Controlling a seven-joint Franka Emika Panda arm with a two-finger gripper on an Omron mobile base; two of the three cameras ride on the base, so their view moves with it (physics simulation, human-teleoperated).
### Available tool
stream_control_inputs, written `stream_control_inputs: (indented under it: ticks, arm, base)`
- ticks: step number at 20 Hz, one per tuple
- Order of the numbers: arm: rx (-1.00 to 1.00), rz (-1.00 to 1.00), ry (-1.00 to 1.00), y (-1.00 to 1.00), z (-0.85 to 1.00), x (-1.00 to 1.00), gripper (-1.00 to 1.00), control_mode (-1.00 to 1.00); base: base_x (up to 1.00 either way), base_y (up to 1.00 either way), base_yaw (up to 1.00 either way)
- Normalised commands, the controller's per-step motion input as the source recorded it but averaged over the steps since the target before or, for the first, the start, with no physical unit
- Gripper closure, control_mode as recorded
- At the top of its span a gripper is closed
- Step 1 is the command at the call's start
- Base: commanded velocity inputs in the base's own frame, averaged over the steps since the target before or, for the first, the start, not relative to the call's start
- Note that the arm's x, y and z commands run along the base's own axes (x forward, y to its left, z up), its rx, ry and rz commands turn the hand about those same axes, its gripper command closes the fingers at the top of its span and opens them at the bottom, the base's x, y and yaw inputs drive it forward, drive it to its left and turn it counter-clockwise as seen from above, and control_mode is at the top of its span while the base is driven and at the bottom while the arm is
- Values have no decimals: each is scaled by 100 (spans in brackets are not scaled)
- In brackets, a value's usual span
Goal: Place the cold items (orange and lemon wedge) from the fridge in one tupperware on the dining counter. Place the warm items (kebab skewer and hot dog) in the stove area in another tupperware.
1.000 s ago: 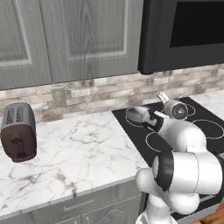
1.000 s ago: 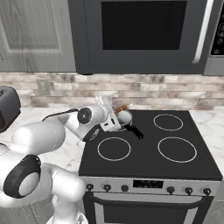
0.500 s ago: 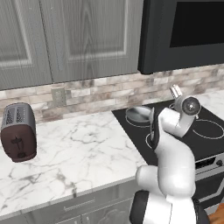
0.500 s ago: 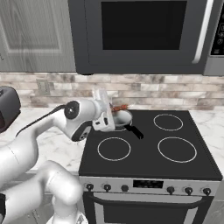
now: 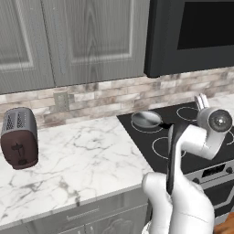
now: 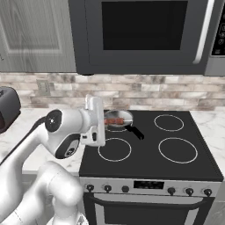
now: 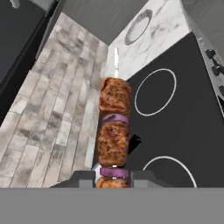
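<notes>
Raised higher, end effector (image 7: pixel 113 179) clamped on kebab skewer (image 7: pixel 113 133), above pan (image 6: pixel 117 118) on stove area (image 6: pixel 176 165).

Grey cabinets (image 5: pixel 82 41) over a stone-tile backsplash (image 5: pixel 105 93); black microwave (image 6: pixel 145 35) above; white marble counter (image 5: pixel 77 155).

My pincer lifted over the range, closed on a skewer.

My arm (image 6: pixel 66 136) bends up from the base, elbow low and forearm reaching forward, wrist turned so my gripper (image 7: pixel 113 177) points sideways. Both fingers (image 7: pixel 83 178) press in on the near end of the kebab skewer (image 7: pixel 113 131), which sticks straight out from my grip.
</notes>
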Motion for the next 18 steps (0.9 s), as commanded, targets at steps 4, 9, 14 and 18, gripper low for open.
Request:
stream_control_inputs:
  ticks: [4,9,14,18]
  arm:
    - [6,-2,0,13,42,-91,100,-100]
    - [5,-3,5,16,56,-75,100,-100]
    - [2,-2,9,20,46,-69,100,-100]
    - [-6,0,1,47,0,-55,100,-100]
  base:
    - [0,0,0]
    - [0,0,0]
    - [0,0,0]
    - [0,0,0]
